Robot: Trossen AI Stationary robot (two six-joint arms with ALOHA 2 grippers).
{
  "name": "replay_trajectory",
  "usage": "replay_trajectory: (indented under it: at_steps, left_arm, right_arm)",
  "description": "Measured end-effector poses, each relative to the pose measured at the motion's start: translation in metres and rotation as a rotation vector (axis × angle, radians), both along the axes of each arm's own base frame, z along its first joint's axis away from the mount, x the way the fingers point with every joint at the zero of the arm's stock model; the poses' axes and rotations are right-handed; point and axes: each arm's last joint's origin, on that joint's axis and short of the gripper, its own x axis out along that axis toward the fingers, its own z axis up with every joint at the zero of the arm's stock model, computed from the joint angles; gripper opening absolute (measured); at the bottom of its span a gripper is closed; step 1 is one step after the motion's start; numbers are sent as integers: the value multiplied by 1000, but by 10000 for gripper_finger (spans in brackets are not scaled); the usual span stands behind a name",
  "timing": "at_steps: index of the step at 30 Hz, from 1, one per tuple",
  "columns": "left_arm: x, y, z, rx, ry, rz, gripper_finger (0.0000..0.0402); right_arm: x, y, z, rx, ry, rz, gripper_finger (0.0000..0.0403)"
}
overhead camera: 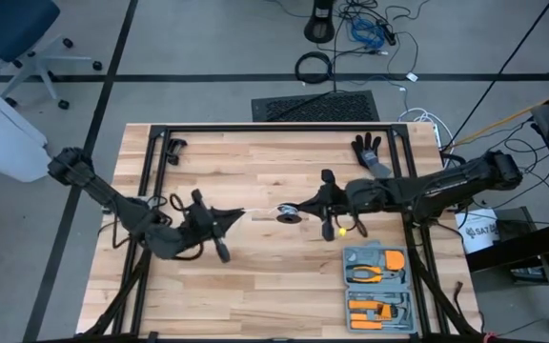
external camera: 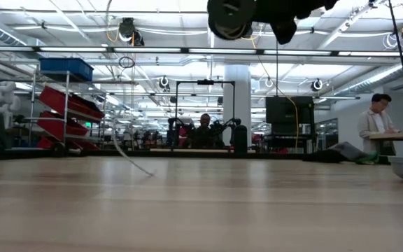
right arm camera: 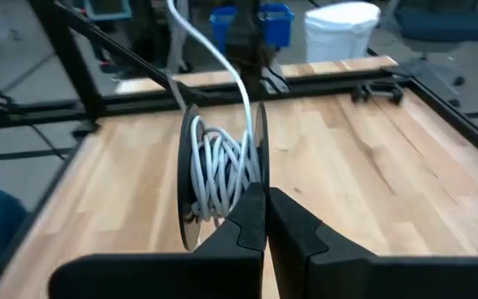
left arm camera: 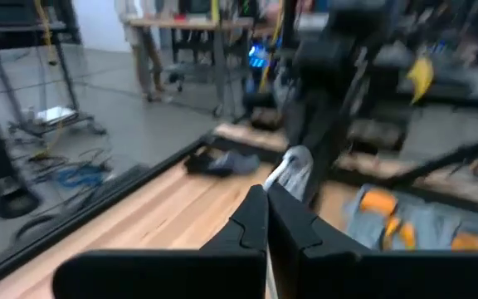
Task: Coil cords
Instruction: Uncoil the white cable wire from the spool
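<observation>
Both pairs of fingers are clenched, each on its own part of the cords. The right gripper (right arm camera: 264, 218) pinches the edge of the black reel (right arm camera: 222, 170), holding it upright so that its open groove faces outward; several white turns already sit inside. From the groove the white cord (right arm camera: 214, 50) runs away toward the left gripper (left arm camera: 266, 218), whose fingertips meet on the strand, with the reel a blur just beyond them.

From above, the reel (overhead camera: 290, 214) hangs near the table's centre, the right gripper (overhead camera: 324, 211) at its 3 o'clock and the left gripper (overhead camera: 225, 221) at its 9 o'clock, the cord (overhead camera: 260, 211) stretched between them. That seems the point of the pose: one arm steadies the spool while the other keeps the line taut and guides it around. The low view shows a loose length of cord (external camera: 133, 162) trailing down to the wooden table (overhead camera: 255, 295), so I judge some winding remains.

Farther out, a tool case (overhead camera: 381, 284) with orange-handled pliers lies at 4 o'clock from the reel, a black glove (overhead camera: 368, 151) at 1 o'clock.
</observation>
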Motion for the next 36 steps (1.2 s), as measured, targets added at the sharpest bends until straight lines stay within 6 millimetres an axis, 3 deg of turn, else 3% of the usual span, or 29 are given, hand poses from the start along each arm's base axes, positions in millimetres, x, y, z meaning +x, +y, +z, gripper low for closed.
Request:
replay_trajectory:
  at_steps: [3,7,13,21,27,36]
  left_arm:
    - [13,-2,4,-19,-74,-104,0]
    - [32,-10,-5,-20,-124,-242,0]
    - [68,-13,-38,-21,-117,-331,0]
    - [105,-8,-92,-126,-45,-460,0]
    - [114,0,-119,-182,70,-442,0]
    - [105,9,-139,-227,331,-369,0]
  right_arm:
    - [6,-1,-6,-17,10,-44,0]
    - [9,-3,-8,-50,-1,-138,0]
    - [11,-6,-3,-105,-57,-245,0]
    - [13,-5,5,-130,-138,-244,0]
    - [14,-5,10,-137,-180,-229,0]
    - [1,1,26,-116,-241,-188,0]
